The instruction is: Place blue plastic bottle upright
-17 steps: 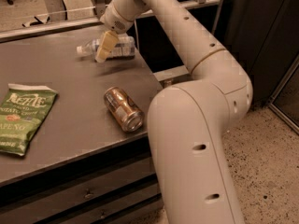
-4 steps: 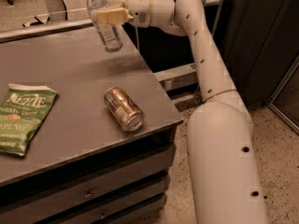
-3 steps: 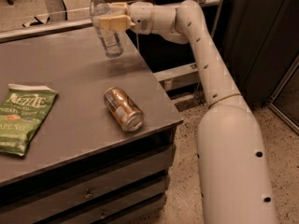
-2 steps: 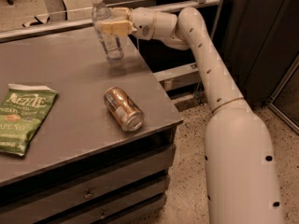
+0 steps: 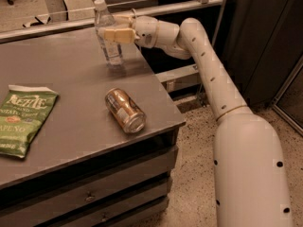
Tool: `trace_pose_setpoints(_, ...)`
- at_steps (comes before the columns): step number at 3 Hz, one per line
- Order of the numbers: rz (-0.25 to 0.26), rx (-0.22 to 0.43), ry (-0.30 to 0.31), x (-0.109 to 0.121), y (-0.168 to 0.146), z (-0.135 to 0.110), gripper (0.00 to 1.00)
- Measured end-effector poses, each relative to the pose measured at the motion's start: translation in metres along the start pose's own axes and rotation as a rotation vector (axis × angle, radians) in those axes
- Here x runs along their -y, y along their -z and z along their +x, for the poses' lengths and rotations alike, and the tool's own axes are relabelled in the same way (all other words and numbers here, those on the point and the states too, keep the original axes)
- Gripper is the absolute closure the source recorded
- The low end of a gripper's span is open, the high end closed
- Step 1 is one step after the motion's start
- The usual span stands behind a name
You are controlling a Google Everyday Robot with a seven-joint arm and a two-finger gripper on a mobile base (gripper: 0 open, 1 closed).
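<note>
The blue plastic bottle (image 5: 110, 45), clear with a white cap and a pale label, stands upright on the grey table (image 5: 71, 98) near its far right edge. My gripper (image 5: 112, 34) reaches in from the right and is opening around the bottle at label height, its tan fingers (image 5: 119, 35) on either side. The bottle's base rests on or just above the table top; I cannot tell which.
A copper-brown drink can (image 5: 125, 110) lies on its side near the table's right front corner. A green chip bag (image 5: 23, 119) lies flat at the left. My white arm (image 5: 208, 74) spans the space to the right of the table. A rail runs behind the table.
The bottle has gone from lying on the table to upright. Over the last second the gripper has lowered it toward the table top and shifted it slightly right.
</note>
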State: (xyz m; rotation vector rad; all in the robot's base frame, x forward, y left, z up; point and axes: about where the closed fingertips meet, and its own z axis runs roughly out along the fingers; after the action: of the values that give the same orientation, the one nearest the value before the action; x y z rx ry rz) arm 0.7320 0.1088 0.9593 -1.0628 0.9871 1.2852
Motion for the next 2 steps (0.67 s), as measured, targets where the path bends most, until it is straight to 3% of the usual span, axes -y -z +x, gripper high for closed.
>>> trace_pose_setpoints(2,-0.011,0.020,0.005,-0.0051,0.0037,0.0056,0.36)
